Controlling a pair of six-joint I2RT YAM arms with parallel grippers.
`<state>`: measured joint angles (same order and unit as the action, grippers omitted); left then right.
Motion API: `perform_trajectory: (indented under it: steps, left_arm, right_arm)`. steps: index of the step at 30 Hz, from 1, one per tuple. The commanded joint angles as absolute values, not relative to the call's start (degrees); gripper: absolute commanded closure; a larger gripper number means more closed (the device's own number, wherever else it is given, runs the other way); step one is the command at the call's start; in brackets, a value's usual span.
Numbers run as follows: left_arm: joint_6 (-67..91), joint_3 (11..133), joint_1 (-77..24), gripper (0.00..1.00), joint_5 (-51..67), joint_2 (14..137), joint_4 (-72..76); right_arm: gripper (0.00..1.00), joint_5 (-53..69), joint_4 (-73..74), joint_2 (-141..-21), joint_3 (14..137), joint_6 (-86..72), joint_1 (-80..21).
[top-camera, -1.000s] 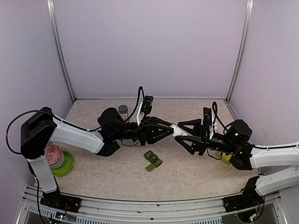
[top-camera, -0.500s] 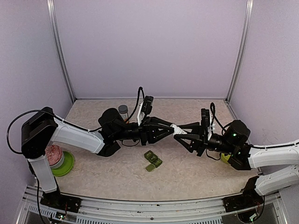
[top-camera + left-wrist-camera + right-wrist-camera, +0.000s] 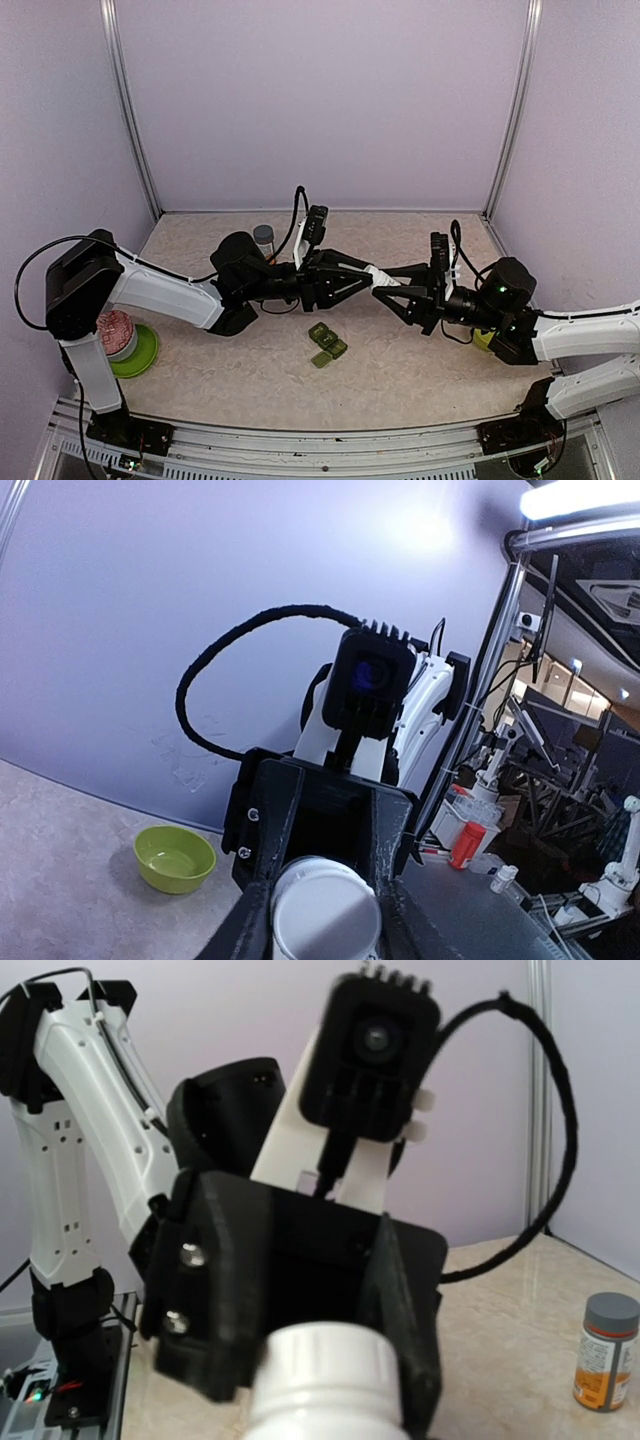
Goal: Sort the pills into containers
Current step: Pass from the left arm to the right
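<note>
A white pill bottle (image 3: 377, 277) hangs in mid-air between both arms, above the table's middle. My left gripper (image 3: 368, 277) is at its cap end; the left wrist view shows the round cap top between my fingers (image 3: 252, 920). My right gripper (image 3: 384, 289) faces it from the right with its fingers closed in around the bottle's body. The dark olive-green pill box (image 3: 326, 344) lies on the table below the bottle, apart from both grippers. No loose pills show.
A lime-green bowl (image 3: 143, 355) with a clear tub of reddish pills (image 3: 115, 333) stands at the left edge. A second green bowl (image 3: 484, 340) sits by the right arm and shows in the left wrist view (image 3: 175, 858). An orange, grey-capped bottle (image 3: 263, 240) stands at the back.
My right gripper's fingers have narrowed from wide open onto the bottle's body. The left arm and the bottle have barely moved.
</note>
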<state>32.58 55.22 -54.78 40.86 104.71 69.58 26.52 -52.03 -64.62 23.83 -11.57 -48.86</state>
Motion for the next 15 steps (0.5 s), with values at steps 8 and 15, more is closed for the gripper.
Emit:
perform_trajectory:
  steps: [8, 15]
  left_arm:
    - [24.61, 50.82, -54.45, 0.01, 39.79, 99.83, 62.45]
    - [13.78, 49.40, -54.01, 0.01, 32.17, 92.98, 48.01]
  right_arm:
    - [0.89, 26.56, -46.77, -62.59, 25.89, -12.94, -49.29]
    - [0.90, 22.68, -44.97, -60.95, 25.16, -12.68, -49.24]
